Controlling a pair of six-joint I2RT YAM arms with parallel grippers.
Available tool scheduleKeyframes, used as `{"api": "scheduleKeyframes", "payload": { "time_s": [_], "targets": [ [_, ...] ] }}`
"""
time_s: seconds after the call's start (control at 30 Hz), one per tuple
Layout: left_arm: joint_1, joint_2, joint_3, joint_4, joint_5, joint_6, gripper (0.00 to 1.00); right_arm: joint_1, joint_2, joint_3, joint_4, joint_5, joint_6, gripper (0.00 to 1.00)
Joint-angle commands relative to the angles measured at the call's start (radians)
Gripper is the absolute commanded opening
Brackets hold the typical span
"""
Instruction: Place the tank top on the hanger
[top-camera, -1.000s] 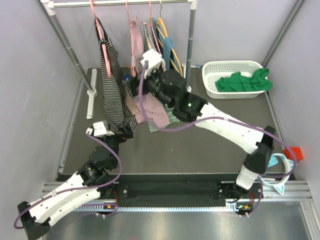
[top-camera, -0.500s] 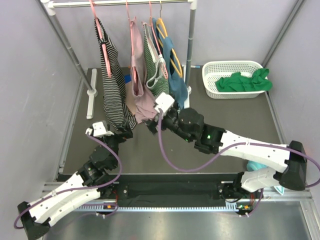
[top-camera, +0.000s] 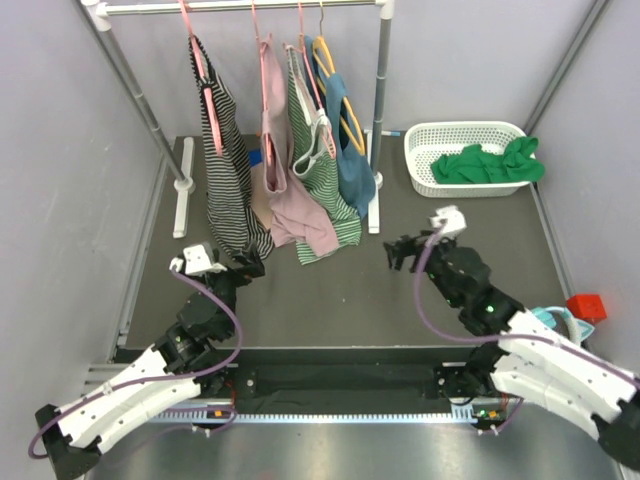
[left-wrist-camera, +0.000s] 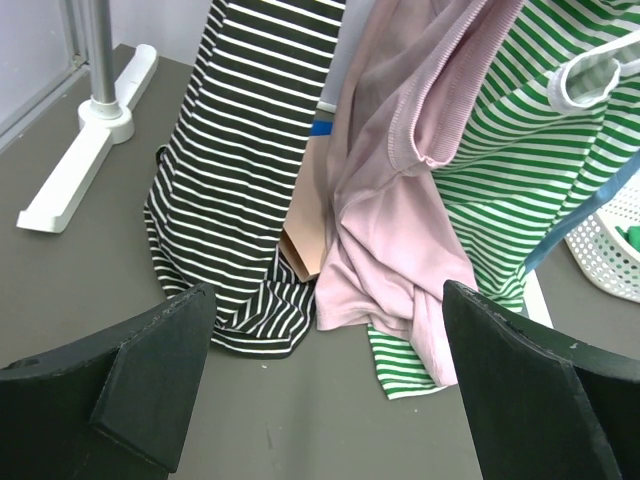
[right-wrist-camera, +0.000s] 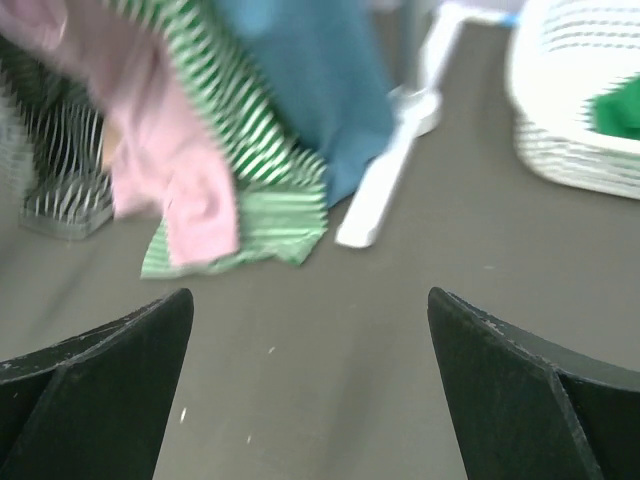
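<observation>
The dusty-pink tank top (top-camera: 293, 205) hangs on the thin salmon-pink hanger (top-camera: 262, 60) from the rail, its hem bunched on the mat. It also shows in the left wrist view (left-wrist-camera: 390, 215) and, blurred, in the right wrist view (right-wrist-camera: 165, 150). My left gripper (top-camera: 243, 266) is open and empty, well above the mat in front of the black-striped garment (top-camera: 228, 170). My right gripper (top-camera: 404, 252) is open and empty, over the mat to the right of the hanging clothes, well apart from the tank top.
On the rail (top-camera: 240, 7) also hang a green-and-white striped top (top-camera: 322, 180), a blue garment (top-camera: 350, 160) and a yellow hanger (top-camera: 335, 85). A white basket (top-camera: 420, 170) with green cloth (top-camera: 490, 162) stands back right. The rail's white foot (top-camera: 374, 205) lies beside the clothes.
My right arm has drawn back from the hanging clothes, to the right and toward the near edge, open and empty. The tank top stays hanging. The left arm has not moved.
</observation>
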Motion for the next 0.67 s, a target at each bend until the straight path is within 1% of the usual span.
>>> {"api": "scheduleKeyframes", "payload": {
  "time_s": [0.0,0.07,0.1,0.2,0.3,0.43,0.63],
  "targets": [
    [0.000,-0.006,-0.012,0.022,0.031,0.011,0.99,-0.074,-0.248,-0.076,-0.013,0.154,0.139,1.00],
    [-0.001,-0.003,-0.016,0.035,0.035,0.011,0.99,-0.077,-0.322,-0.119,-0.034,0.214,0.159,1.00],
    [0.000,-0.002,-0.019,0.044,0.040,0.010,0.99,-0.077,-0.389,-0.133,-0.048,0.254,0.163,1.00],
    [0.000,0.004,-0.013,0.039,0.057,0.022,0.99,-0.077,-0.492,-0.162,-0.083,0.311,0.165,1.00],
    [-0.001,0.015,-0.012,0.042,0.054,0.016,0.99,-0.077,-0.554,-0.172,-0.111,0.339,0.162,1.00],
    [-0.001,0.040,-0.013,0.059,0.055,0.024,0.99,-0.078,-0.577,-0.187,-0.113,0.359,0.153,1.00],
    [0.000,0.080,-0.007,0.067,0.057,0.030,0.99,-0.077,-0.551,-0.188,-0.114,0.368,0.148,1.00]
  ]
}}
